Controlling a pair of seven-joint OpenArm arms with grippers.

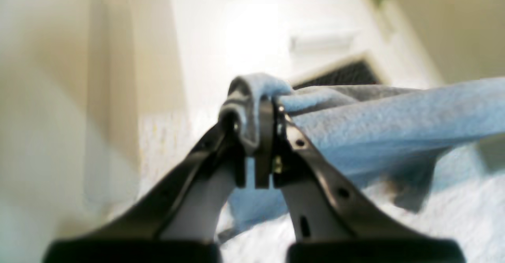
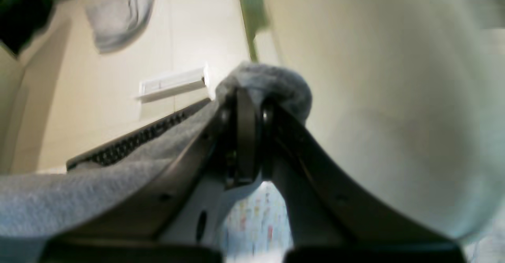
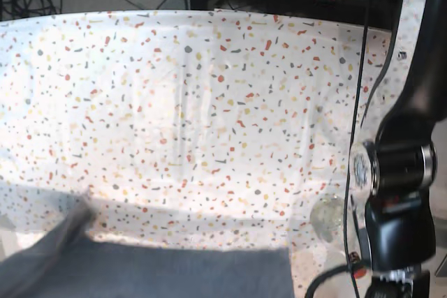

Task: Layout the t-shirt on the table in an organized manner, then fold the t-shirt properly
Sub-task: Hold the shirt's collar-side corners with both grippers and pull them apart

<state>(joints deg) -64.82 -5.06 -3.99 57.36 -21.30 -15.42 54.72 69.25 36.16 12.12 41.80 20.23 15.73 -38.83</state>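
Base view, read left to right: the t-shirt (image 3: 160, 270) is seen as a grey band along the lower edge, from about 8 o'clock across to 5 o'clock; its left end is blurred and rises toward the frame edge; its right end is cut off squarely near 5 o'clock. The table (image 3: 209, 102), covered in white flecked cloth, fills the remainder of the view; creases in the cloth are noted near the centre. A dark arm (image 3: 401, 172) is seen at 3 to 4 o'clock, beside black cables (image 3: 360, 102) hanging along the table's right edge. A clear container is visible near the arm at 4 o'clock.

Right wrist view: the right gripper (image 2: 250, 109) is recorded with its jaws pressed together on a bunched fold of the t-shirt (image 2: 272, 83); the fabric is draped away toward 8 o'clock; a black keyboard (image 2: 134, 142) on a pale surface is seen behind it at 9 o'clock; flecked cloth shows below the fingers at 6 o'clock.

Left wrist view: the left gripper (image 1: 258, 109) is likewise clamped tight on a fold of the t-shirt (image 1: 394, 121), which is stretched off toward 3 o'clock and appears bluish here; the picture is blurred; the table (image 1: 453, 223) is visible beneath at 5 o'clock.
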